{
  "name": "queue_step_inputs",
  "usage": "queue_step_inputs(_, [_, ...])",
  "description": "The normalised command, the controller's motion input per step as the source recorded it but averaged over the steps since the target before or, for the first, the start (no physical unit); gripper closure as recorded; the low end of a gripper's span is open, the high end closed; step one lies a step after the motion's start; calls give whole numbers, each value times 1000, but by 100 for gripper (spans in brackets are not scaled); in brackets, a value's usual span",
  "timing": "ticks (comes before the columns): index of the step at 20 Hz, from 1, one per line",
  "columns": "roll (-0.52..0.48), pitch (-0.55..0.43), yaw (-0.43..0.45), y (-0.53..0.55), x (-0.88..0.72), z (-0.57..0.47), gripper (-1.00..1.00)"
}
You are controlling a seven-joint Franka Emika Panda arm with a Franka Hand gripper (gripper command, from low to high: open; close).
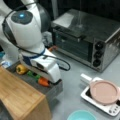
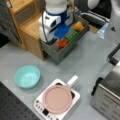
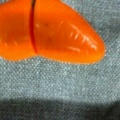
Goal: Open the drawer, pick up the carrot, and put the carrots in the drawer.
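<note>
**Carrot lies in the open drawer, under the arm's wrist**

Carrot (image 3: 57, 35) fills the top of the wrist view at very close range, its tip toward that view's right, lying on the drawer's grey woven-looking floor. No fingers show in that view, and in one front view only their dark tips show beside the carrot and the green item, so whether the gripper (image 1: 51, 75) is parted around the toy or is clear of it I cannot tell.

In both front views the drawer (image 1: 53, 91) stands pulled out from the wooden cabinet (image 1: 22, 96), so the opening step looks done. The carrot (image 2: 62, 43) sits near the drawer's front wall, partly under the gripper (image 2: 56, 33). Beside it in the same drawer lie a green item (image 2: 73, 35) and, further along, a yellow item (image 2: 78, 26).

My reading is that the work stands at the placing: the toy already rests on the drawer floor. To do this well, the fingers would have to lift straight, without dragging the carrot against the front wall or nudging the green piece just beside it.

Elsewhere on the grey table (image 1: 72, 85) stand a toaster oven (image 1: 87, 37), a pink pan (image 1: 103, 92) on a white burner, and a teal bowl (image 2: 27, 76), all well apart from the drawer.
</note>
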Motion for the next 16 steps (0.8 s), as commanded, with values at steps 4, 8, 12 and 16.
queue_step_inputs(4, [115, -83, -336, 129, -52, -24, -100])
queue_step_inputs(8, [104, -105, -343, 186, -39, -16, -100])
queue_step_inputs(12, [80, -172, -382, 269, -42, 35, -100])
queue_step_inputs(16, [34, -237, -462, 374, -105, 75, -100])
